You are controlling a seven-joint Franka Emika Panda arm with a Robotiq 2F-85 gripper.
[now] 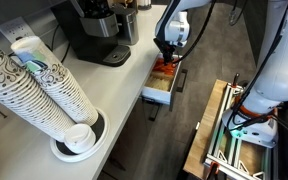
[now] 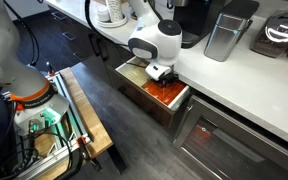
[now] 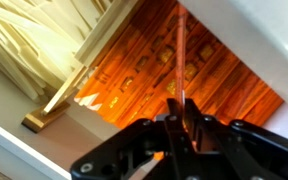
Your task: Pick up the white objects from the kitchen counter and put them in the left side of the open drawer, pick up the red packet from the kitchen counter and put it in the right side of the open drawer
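The counter (image 2: 246,82) runs long and pale; the open drawer (image 1: 156,97) juts out below its front edge; the pincer (image 3: 181,112) hangs in it over the right section, heaped with orange packets (image 3: 229,75), with pale yellow sticks (image 3: 34,40) to the left. Its jaws stand almost together, nipping the near end of the red packet (image 3: 181,50), which reaches away over the heap; it is likely light, thin, floppy and slick, so an end hold may droop; the divider (image 3: 94,55) and the drawer walls leave little side room.

- The pale worktop (image 1: 109,85) carries a black coffee machine (image 1: 96,30) and leaning stacks of paper cups (image 1: 39,90).
- A metal canister (image 2: 224,35) stands on it in an exterior view.
- The open drawer (image 1: 156,96) holds orange packets (image 3: 154,75) and pale yellow sticks (image 3: 34,40).
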